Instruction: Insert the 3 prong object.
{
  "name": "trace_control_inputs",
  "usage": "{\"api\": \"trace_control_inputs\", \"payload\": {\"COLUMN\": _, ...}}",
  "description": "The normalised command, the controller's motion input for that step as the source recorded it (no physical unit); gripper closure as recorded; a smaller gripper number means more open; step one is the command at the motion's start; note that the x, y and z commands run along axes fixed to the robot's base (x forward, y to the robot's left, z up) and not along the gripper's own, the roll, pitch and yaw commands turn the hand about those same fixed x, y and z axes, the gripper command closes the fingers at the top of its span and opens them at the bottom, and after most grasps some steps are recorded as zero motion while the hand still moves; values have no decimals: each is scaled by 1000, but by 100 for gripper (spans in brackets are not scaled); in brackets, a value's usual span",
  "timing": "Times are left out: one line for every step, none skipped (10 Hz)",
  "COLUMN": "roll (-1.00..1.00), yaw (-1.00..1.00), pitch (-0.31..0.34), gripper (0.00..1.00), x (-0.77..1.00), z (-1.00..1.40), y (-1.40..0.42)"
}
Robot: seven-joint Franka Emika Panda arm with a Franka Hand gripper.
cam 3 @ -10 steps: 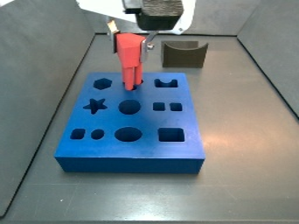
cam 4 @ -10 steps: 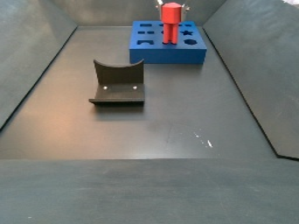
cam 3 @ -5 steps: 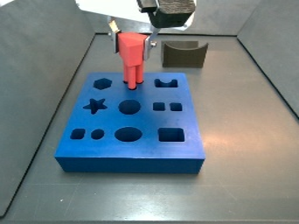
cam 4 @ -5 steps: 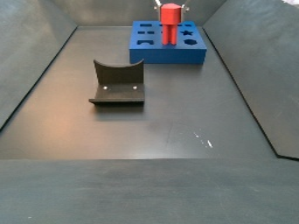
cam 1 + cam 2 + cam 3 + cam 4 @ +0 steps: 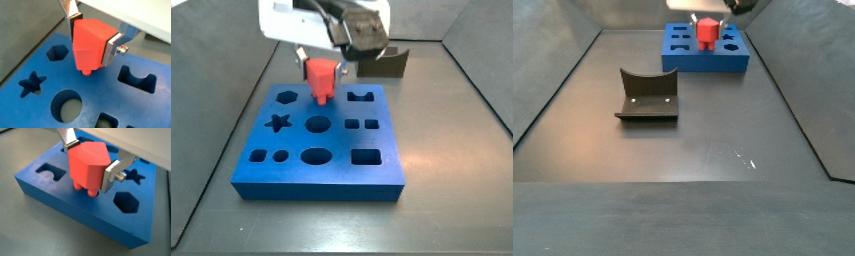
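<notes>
The red 3 prong object [image 5: 90, 42] stands upright on the big blue block [image 5: 133, 105] with its prongs down at the block's top, near the far edge between the hexagon hole [image 5: 57, 52] and the arch-shaped hole [image 5: 140, 80]. It also shows in a wrist view [image 5: 87, 165] and in both side views [image 5: 322, 80] [image 5: 708, 32]. My gripper [image 5: 93, 32] is shut on it, one silver finger [image 5: 115, 45] on each side. In a wrist view the prongs [image 5: 85, 189] touch or enter the block; how deep they sit is hidden.
The blue block [image 5: 325, 150] has several shaped holes, among them a star [image 5: 281, 122] and round ones. The dark grey block with a curved notch [image 5: 385, 64] stands behind it, also seen in a side view [image 5: 647, 95]. Grey walls enclose the floor.
The gripper has come down with the red piece. The piece sits lower against the blue block than before, and the gripper body now fills more of the side view.
</notes>
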Motion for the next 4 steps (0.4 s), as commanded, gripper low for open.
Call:
{"api": "trace_control_inputs", "payload": {"roll": 199, "yaw": 0, "pitch": 0, "gripper": 100, "x": -66, "z": -646, "y": 0}}
{"api": "trace_control_inputs", "payload": {"roll": 129, "yaw": 0, "pitch": -83, "gripper": 100, "x": -103, "z": -620, "y": 0}}
{"api": "trace_control_inputs", "payload": {"roll": -111, "yaw": 0, "pitch": -179, "gripper": 100, "x": 0, "z": -160, "y": 9}}
{"api": "trace_control_inputs", "payload": {"roll": 0, "yaw": 0, "pitch": 0, "gripper": 100, "x": 0, "z": 0, "y": 0}}
